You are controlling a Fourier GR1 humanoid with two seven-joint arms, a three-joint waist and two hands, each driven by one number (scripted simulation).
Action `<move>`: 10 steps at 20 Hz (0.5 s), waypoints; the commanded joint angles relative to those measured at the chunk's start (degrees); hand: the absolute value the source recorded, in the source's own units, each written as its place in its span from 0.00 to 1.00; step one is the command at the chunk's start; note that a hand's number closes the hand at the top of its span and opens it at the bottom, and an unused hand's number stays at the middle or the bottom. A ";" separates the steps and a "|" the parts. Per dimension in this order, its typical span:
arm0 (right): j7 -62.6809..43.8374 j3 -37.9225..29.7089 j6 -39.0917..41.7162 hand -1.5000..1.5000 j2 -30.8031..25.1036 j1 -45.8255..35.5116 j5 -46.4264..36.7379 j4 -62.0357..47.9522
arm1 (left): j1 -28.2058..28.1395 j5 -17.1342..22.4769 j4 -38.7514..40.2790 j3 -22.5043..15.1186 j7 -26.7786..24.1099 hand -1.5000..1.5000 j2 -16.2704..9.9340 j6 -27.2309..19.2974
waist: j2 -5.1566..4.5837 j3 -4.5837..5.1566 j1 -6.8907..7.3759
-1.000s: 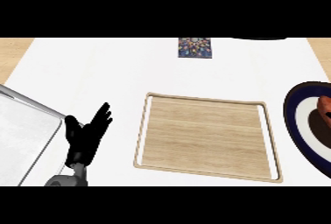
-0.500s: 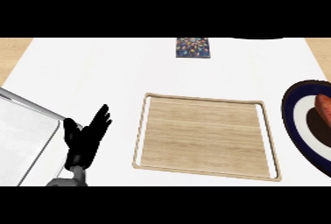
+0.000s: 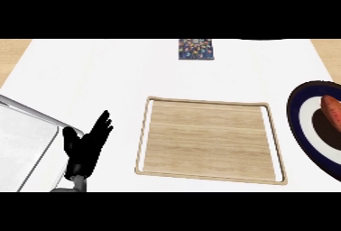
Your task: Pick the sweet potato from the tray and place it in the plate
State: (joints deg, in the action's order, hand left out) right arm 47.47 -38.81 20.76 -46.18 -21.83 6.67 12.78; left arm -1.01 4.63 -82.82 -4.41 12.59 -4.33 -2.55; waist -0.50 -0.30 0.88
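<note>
Sweet potato [image 3: 331, 107] is lying in the plate [image 3: 301, 131] at the right edge, apart from the tray [image 3: 212, 140]. My left hand [image 3: 85, 146] is resting left of the tray, fingers [image 3: 102, 128] straight and spread, bare tabletop [image 3: 100, 76] lying beyond.

A small dark card [image 3: 197, 48] with a busy, many-coloured pattern lies flat at the far edge of the white bench [image 3: 100, 81], near its middle. At the bench's left edge sits a pale grey, rimmed slab [image 3: 23, 142], set at an angle and partly out of sight.
</note>
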 commanded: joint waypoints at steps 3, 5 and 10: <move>9.31 1.26 14.90 0.00 -1.06 9.74 -0.42 1.12 | -0.10 0.57 -0.40 0.79 1.47 0.50 -0.45 0.06 | 0.25 -0.04 -0.98; 9.37 2.46 14.59 0.00 -0.61 9.64 -1.31 2.14 | -1.27 -1.99 -1.79 -1.85 1.29 0.50 1.41 -2.05 | 0.26 -0.11 -0.51; 15.14 4.40 13.88 0.00 -0.37 17.48 -3.16 4.49 | -0.26 1.23 -0.91 1.43 1.18 0.50 -0.96 0.87 | 0.31 -0.08 -1.34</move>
State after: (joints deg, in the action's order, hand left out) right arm 50.56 -35.43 24.49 -46.74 -9.71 4.47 16.96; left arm -2.13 4.83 -84.20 -4.27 13.67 -4.44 -2.58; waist -0.24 -0.37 0.09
